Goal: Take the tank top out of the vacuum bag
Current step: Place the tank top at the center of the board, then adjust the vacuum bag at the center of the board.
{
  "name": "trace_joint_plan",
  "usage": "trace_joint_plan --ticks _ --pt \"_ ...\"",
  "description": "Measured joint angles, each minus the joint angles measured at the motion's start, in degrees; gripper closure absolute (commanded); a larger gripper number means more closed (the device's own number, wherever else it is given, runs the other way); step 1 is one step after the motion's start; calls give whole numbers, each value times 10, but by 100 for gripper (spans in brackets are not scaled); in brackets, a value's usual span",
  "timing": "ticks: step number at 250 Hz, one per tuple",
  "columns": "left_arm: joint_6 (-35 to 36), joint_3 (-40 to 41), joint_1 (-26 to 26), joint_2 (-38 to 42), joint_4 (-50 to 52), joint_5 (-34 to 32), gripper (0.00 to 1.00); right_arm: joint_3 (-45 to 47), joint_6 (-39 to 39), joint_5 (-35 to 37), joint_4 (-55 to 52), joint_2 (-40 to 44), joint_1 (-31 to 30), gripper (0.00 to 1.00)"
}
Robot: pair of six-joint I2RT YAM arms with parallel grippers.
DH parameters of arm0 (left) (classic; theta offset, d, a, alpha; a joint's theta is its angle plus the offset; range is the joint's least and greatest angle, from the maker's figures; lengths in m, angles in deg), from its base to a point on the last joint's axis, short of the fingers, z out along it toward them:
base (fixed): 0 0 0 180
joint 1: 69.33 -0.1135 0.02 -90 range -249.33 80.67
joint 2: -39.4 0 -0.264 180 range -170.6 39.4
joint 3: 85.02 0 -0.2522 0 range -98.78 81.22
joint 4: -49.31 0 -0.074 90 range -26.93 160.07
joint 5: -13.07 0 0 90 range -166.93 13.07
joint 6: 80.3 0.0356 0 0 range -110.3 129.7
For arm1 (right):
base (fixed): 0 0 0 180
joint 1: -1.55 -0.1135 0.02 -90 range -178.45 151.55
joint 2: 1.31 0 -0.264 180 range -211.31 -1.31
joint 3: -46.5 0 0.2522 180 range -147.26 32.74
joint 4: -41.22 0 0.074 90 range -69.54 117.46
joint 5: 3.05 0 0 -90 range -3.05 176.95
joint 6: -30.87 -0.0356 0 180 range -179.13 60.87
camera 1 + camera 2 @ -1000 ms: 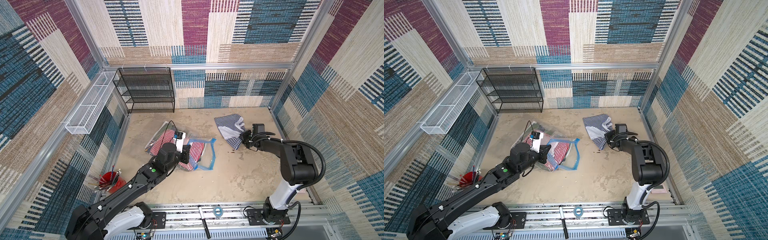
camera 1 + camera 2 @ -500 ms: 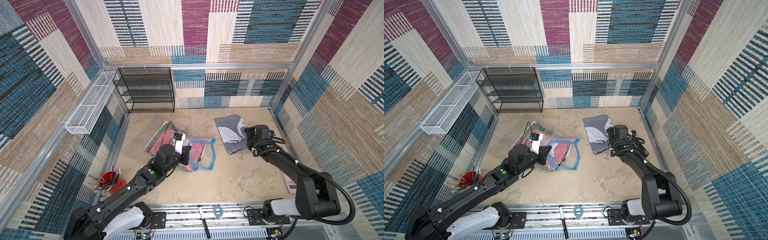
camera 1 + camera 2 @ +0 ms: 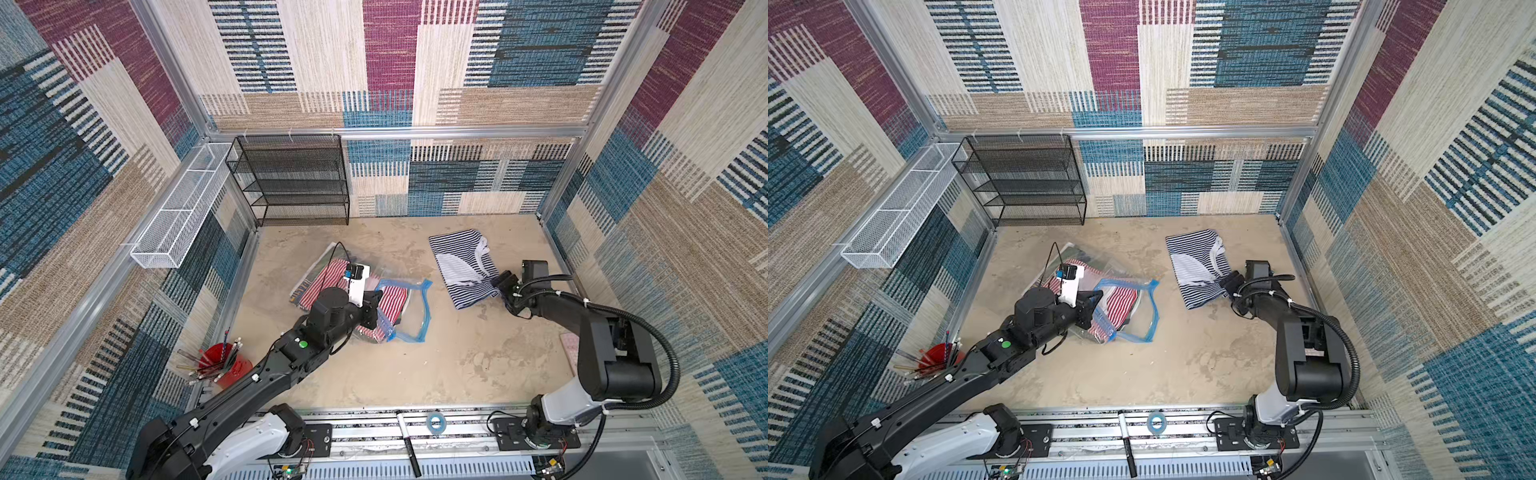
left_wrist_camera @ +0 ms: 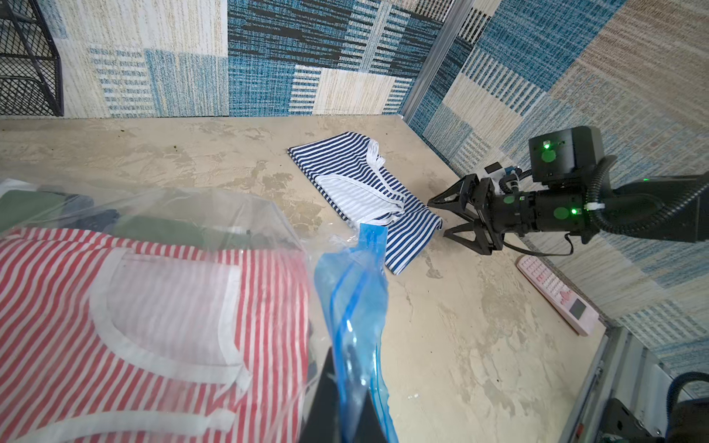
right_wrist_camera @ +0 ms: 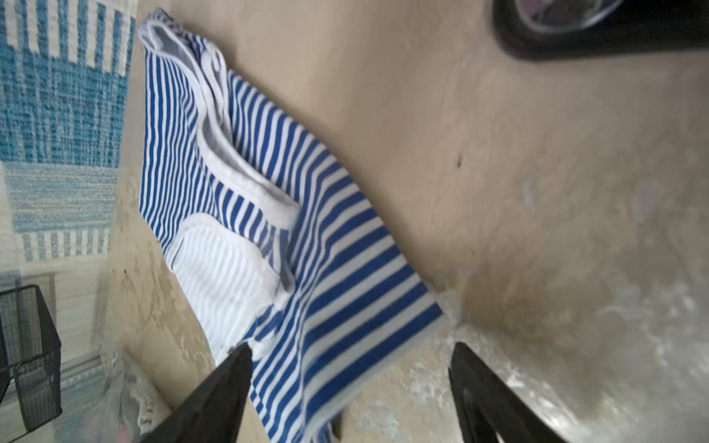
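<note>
Out on the counter (image 3: 457, 365), your blue-striped tank top (image 3: 461, 266) lies apart from the vacuum bag (image 3: 411, 320); right pincer (image 3: 500, 282) gapes empty beside it, left pincer (image 3: 376, 307) clamps the bag's blue edge. Removal looks done.

No text, number or brand could be read in any view. The pink keypad device (image 4: 558, 295), at the right of the left wrist view, carried rows of keys and a small screen, but their marks were too small to make out. The blue strip of the vacuum bag (image 4: 356, 291), at the lower middle of that view, showed nothing legible.
</note>
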Motion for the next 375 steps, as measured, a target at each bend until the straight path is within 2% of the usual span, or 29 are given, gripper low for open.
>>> trace_joint_plan --ticks 46,78,92,111,126,148,176,193,216,259,303,334,375 --pt "-9 0 0 0 6 2 100 29 -2 -68 71 -27 7 24" --pt "-9 0 0 5 11 2 100 35 -20 -97 121 -49 7 40" --pt "-9 0 0 10 11 1 100 31 -27 -106 132 -61 7 53" --pt "-9 0 0 17 12 1 100 18 -33 -107 126 -75 6 65" --pt "-9 1 0 22 14 1 100 3 -33 -106 105 -80 6 71" --pt "-9 6 0 31 16 -1 100 -32 -15 -87 64 -78 -1 73" --pt "-7 15 0 42 15 -6 100 -98 33 -30 -9 -73 -31 72" --pt "-6 20 0 48 15 -12 100 -145 66 19 -60 -79 -60 64" --pt "-4 24 0 54 16 -13 100 -205 110 95 -127 -100 -101 60" --pt "-2 27 0 69 19 -14 100 -271 149 271 -267 -113 -157 40" --pt "-2 27 0 74 20 -14 100 -314 165 418 -360 -83 -176 26" --pt "-2 27 0 68 19 -14 100 -308 178 456 -367 -65 -176 23" --pt "-5 25 0 61 20 -13 100 -255 201 412 -320 -76 -177 23"
